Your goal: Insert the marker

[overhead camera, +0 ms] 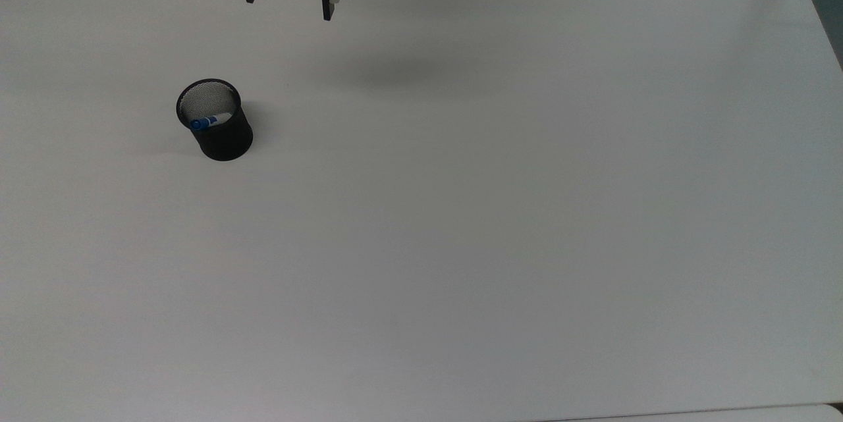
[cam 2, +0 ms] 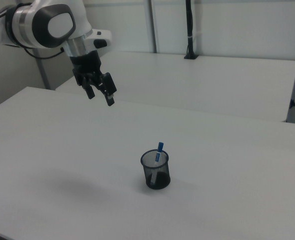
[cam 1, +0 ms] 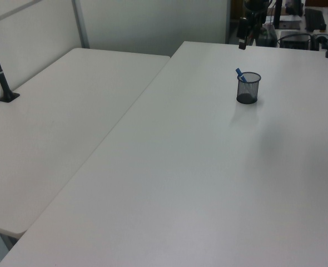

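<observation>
The marker [cam 2: 159, 151] stands inside the mesh cup [cam 2: 155, 172], task apparently done, while the gripper [overhead camera: 288, 4] hangs well apart from the cup, spread wide and empty.

Marker [overhead camera: 208, 122] inside cup [overhead camera: 222, 135] on table [overhead camera: 461, 211], end effector [overhead camera: 288, 6] well apart above.

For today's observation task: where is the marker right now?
The marker stands inside the black mesh cup, leaning on its rim, on the top view's left.
</observation>
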Tool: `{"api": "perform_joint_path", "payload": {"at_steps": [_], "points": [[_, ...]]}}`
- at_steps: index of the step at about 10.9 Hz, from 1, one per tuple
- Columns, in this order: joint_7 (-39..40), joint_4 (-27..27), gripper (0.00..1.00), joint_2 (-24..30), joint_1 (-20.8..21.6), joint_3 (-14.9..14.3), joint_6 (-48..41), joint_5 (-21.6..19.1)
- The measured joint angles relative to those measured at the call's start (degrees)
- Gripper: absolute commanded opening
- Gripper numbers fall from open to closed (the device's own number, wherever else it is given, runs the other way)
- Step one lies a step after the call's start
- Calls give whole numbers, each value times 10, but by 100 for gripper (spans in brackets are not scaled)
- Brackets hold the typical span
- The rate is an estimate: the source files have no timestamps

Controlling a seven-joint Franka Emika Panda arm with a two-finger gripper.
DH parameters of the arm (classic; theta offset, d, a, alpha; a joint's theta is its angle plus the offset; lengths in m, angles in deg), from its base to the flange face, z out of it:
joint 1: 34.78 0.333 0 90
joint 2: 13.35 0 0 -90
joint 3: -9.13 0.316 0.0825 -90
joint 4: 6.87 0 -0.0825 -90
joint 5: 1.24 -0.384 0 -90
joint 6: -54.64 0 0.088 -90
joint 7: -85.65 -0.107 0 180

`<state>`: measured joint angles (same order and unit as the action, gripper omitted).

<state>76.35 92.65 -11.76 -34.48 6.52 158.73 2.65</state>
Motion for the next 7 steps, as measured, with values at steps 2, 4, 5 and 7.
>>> {"api": "perform_joint_path", "payload": {"at_steps": [2,4,5,7], "points": [[28,-4,100,-1,-15,9,0,0],[39,-4,100,-1,-17,14,-8,0],[39,-4,100,-1,-17,17,-10,0],[39,-4,100,-1,-17,20,-10,0]]}}
